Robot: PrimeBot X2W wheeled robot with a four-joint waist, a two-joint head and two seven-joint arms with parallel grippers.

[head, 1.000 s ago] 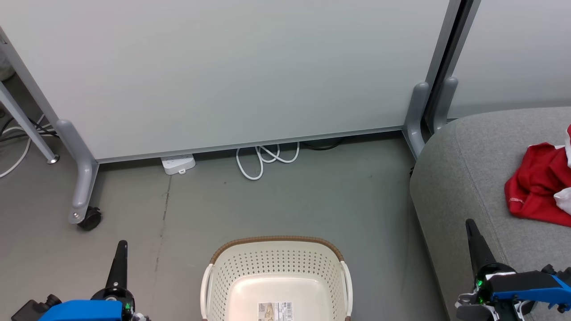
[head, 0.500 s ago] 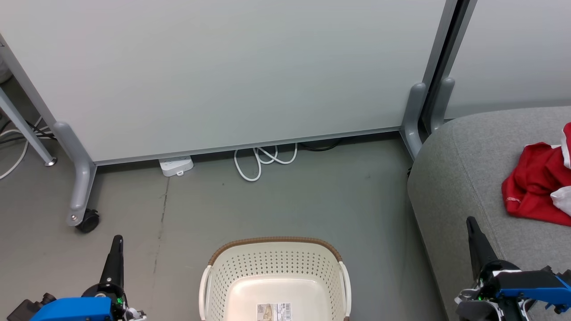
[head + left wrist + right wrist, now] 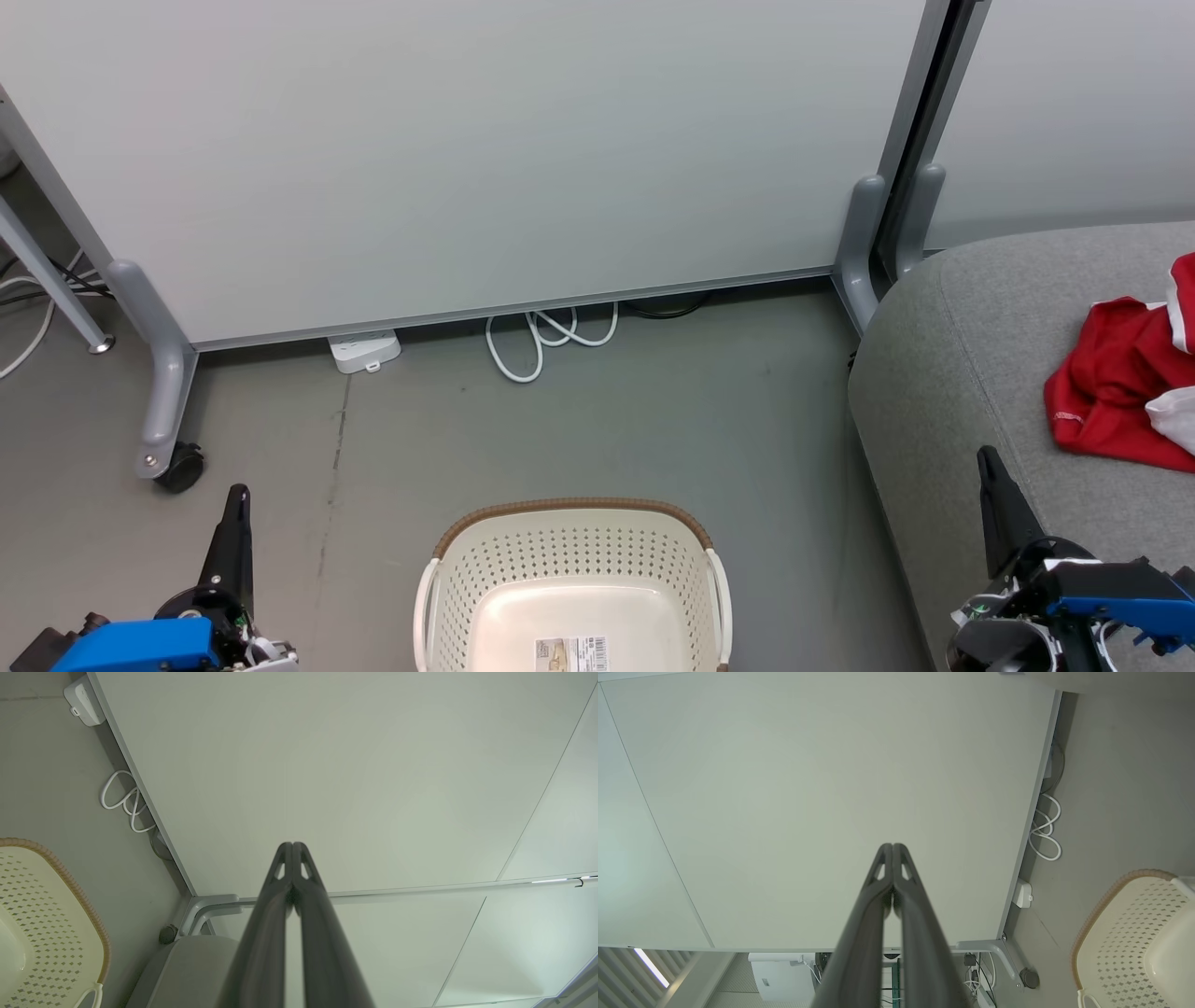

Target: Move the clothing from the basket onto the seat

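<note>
The cream basket (image 3: 571, 569) with its brown rim stands on the floor at the bottom centre of the head view; a barcode label shows on its bare bottom and no fabric lies in it. Red clothing (image 3: 1116, 383) with white panels lies crumpled on the grey seat (image 3: 952, 373) at the right. My left gripper (image 3: 239, 493) is shut at the lower left, over the floor beside the basket. My right gripper (image 3: 986, 457) is shut at the lower right, over the seat's front edge. Both wrist views show the fingers pressed together with nothing held: the left gripper (image 3: 292, 845), the right gripper (image 3: 893, 846).
A pale partition panel (image 3: 467, 149) on grey wheeled feet (image 3: 163, 411) stands behind the basket. A white power strip (image 3: 364, 349) and a looped white cable (image 3: 546, 334) lie at its base. The basket (image 3: 51, 914) also edges into the left wrist view, and the basket (image 3: 1125, 933) into the right wrist view.
The whole head picture has shifted slightly left and down, so the camera has moved. Both gripper tips sit a little higher in the picture and stay shut. The clothing has not moved on the seat.
</note>
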